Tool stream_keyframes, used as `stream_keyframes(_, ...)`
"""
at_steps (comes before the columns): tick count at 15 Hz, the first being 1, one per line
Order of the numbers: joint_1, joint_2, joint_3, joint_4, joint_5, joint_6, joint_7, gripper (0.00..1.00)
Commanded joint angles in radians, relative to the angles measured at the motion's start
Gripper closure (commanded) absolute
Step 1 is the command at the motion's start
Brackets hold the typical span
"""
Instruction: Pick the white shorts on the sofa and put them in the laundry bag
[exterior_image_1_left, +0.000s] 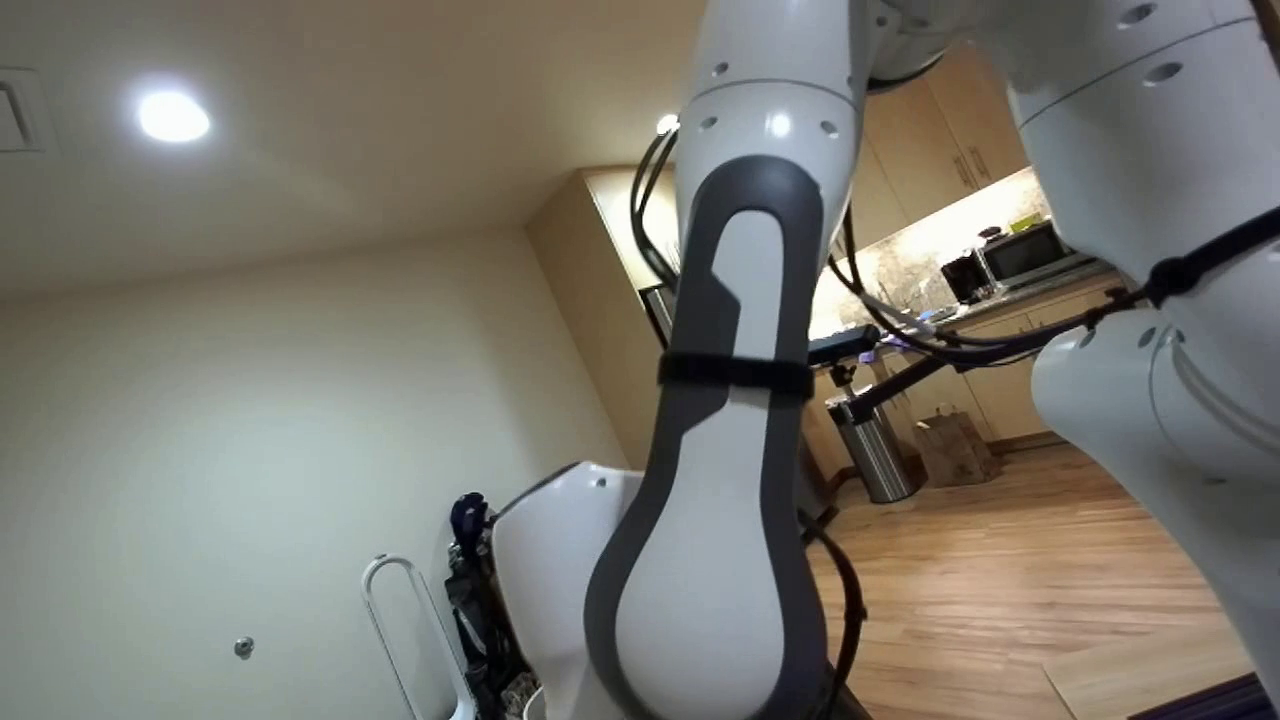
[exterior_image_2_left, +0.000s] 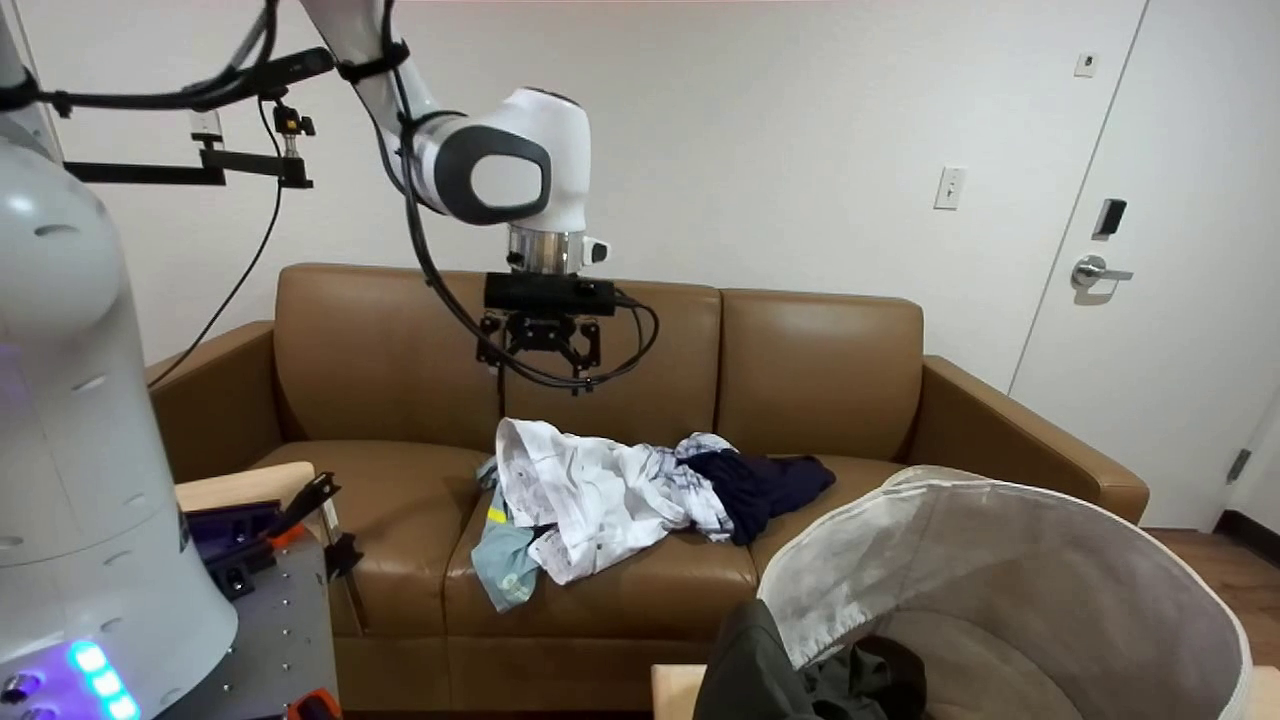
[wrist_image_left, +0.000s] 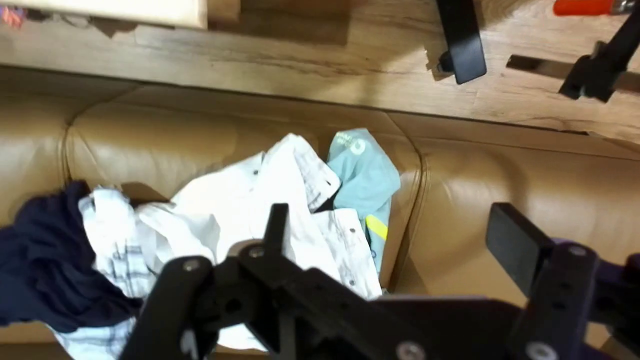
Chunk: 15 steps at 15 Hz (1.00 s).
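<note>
White shorts (exterior_image_2_left: 600, 490) lie rumpled on the sofa (exterior_image_2_left: 820, 370), laundry bag (exterior_image_2_left: 1010, 540) open.

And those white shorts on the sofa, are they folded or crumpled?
Crumpled. In an exterior view, the white shorts lie bunched on the sofa in loose, uneven wrinkles; the wrist view also shows no neat folding.

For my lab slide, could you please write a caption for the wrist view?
Open gripper above a brown sofa, white shorts lying with a navy garment and a pale teal garment.
</note>
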Motion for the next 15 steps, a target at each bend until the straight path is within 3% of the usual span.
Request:
stream_keyframes(1, 0.018, 0.252, 0.132, 0.141, 0.174, 0.149, -0.199, 0.0)
stream_keyframes(4, -0.067, 0.394, 0.286, 0.259, 0.178, 0.174, -0.314, 0.0)
stream_keyframes(5, -0.071, 0.305, 0.285, 0.18, 0.126, 0.163, -0.181, 0.0)
stream_keyframes(9, -0.103, 0.387, 0.329, 0.242, 0.116, 0.177, -0.221, 0.0)
stream_keyframes(12, -0.159, 0.472, 0.401, 0.309, 0.142, 0.171, -0.278, 0.0)
stream_keyframes(15, -0.149, 0.589, 0.391, 0.41, 0.028, 0.116, -0.249, 0.0)
